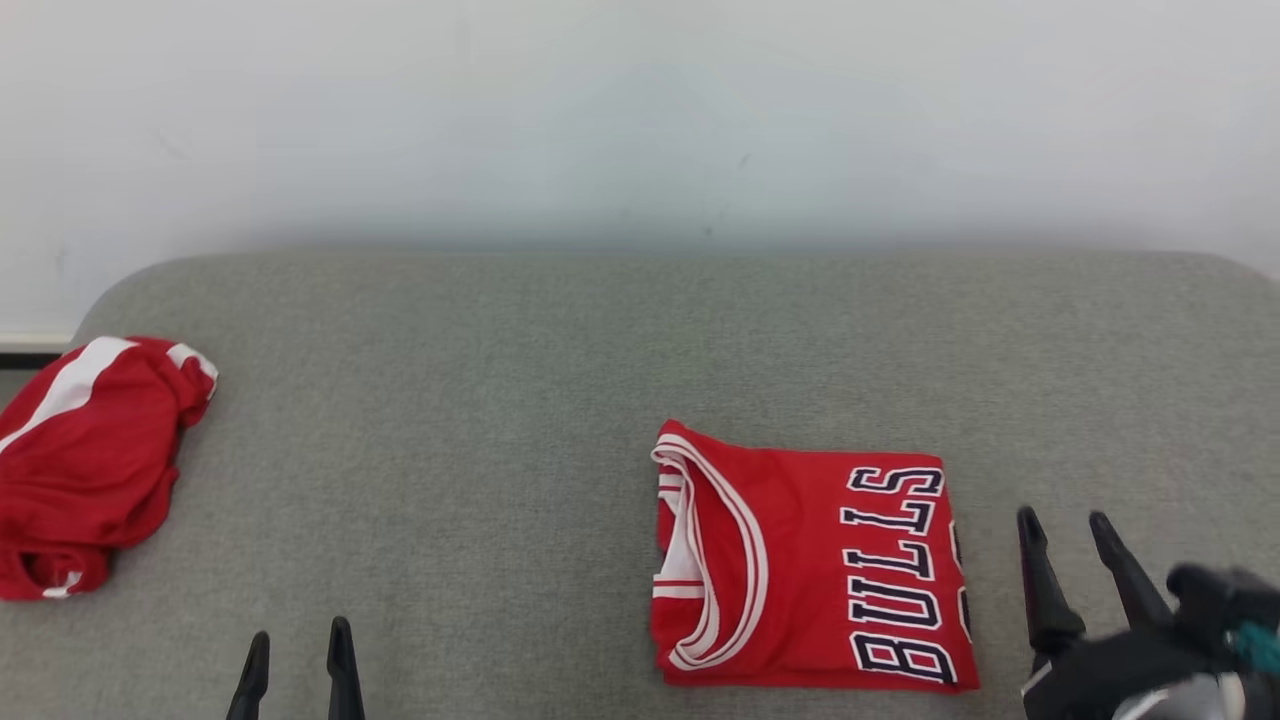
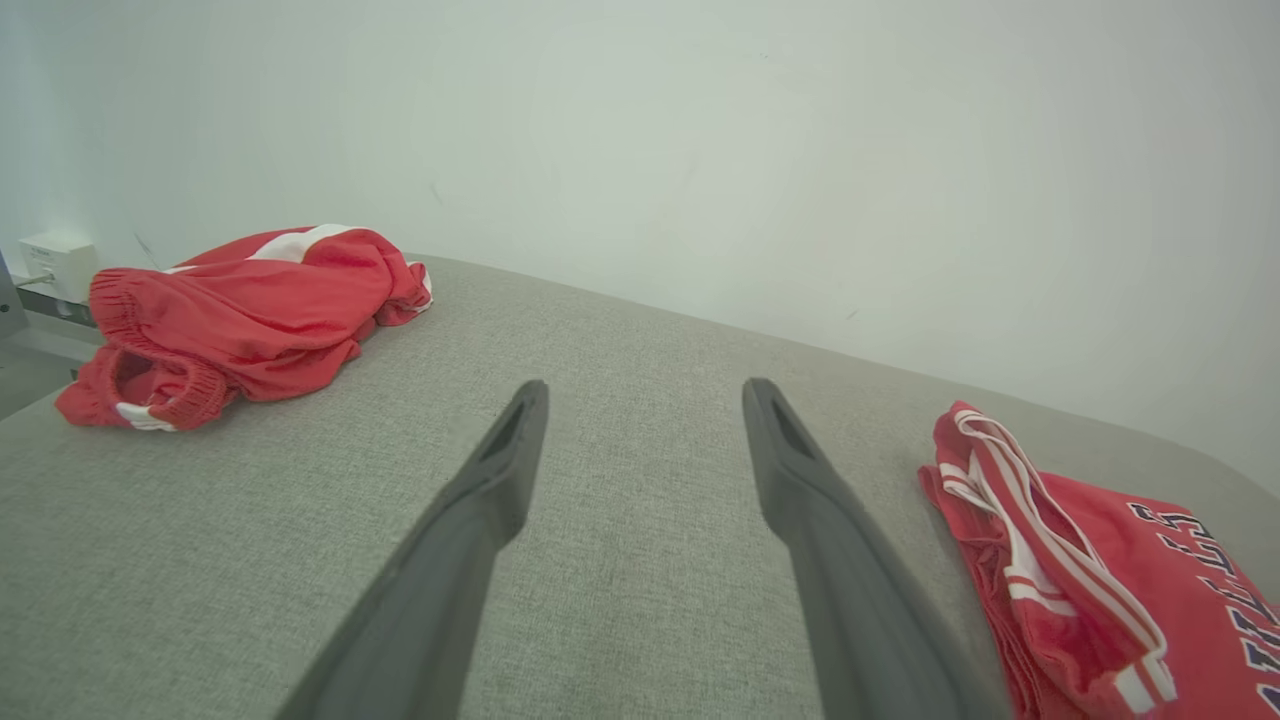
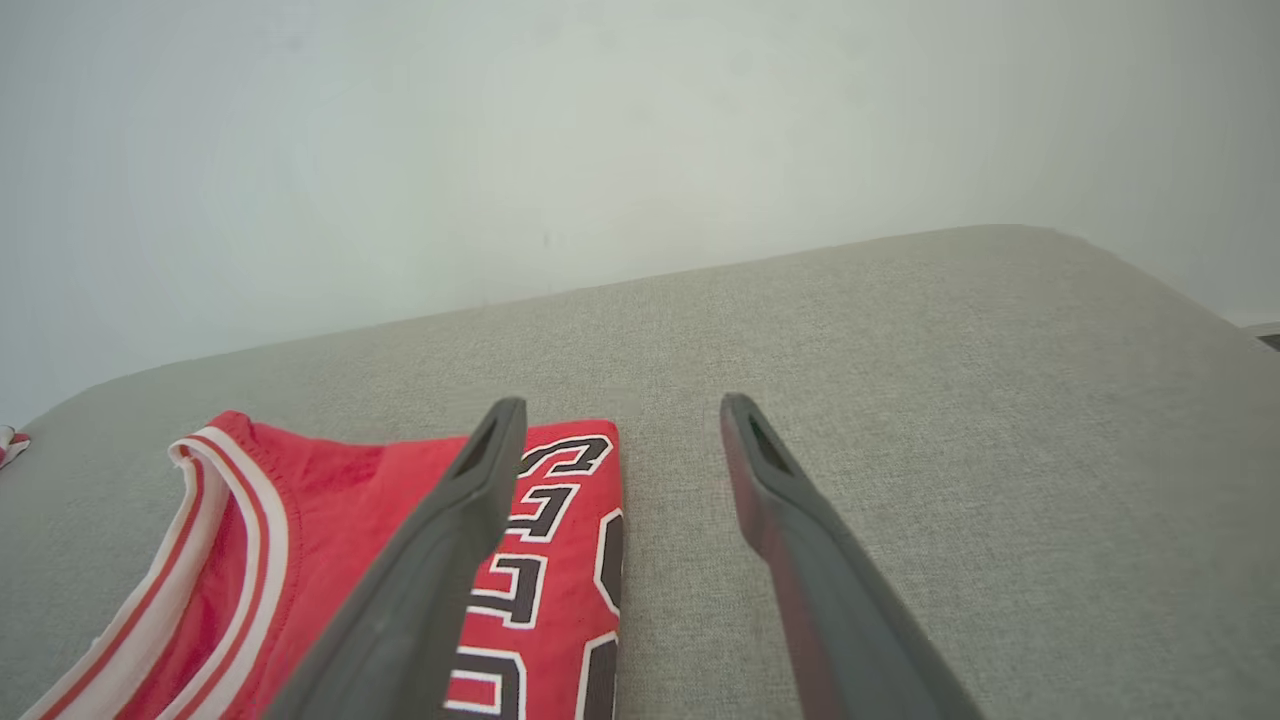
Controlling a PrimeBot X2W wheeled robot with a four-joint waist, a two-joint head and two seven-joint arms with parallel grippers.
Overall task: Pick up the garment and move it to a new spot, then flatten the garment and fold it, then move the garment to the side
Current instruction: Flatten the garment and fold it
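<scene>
The garment (image 1: 800,565), a red jersey with white trim and dark "BULLS" lettering, lies folded into a flat rectangle on the grey padded surface (image 1: 560,350), right of centre. It also shows in the left wrist view (image 2: 1100,570) and the right wrist view (image 3: 330,560). My right gripper (image 1: 1066,525) hovers open just right of the jersey's edge, with nothing between its fingers (image 3: 760,470). My left gripper (image 1: 300,640) stands open at the lower left, well apart from the jersey, and holds nothing (image 2: 645,395).
A second red garment with white stripes (image 1: 85,460) lies crumpled at the surface's far left edge, seen too in the left wrist view (image 2: 240,320). A pale wall (image 1: 640,120) backs the surface. A white socket box (image 2: 45,262) sits low on the wall at left.
</scene>
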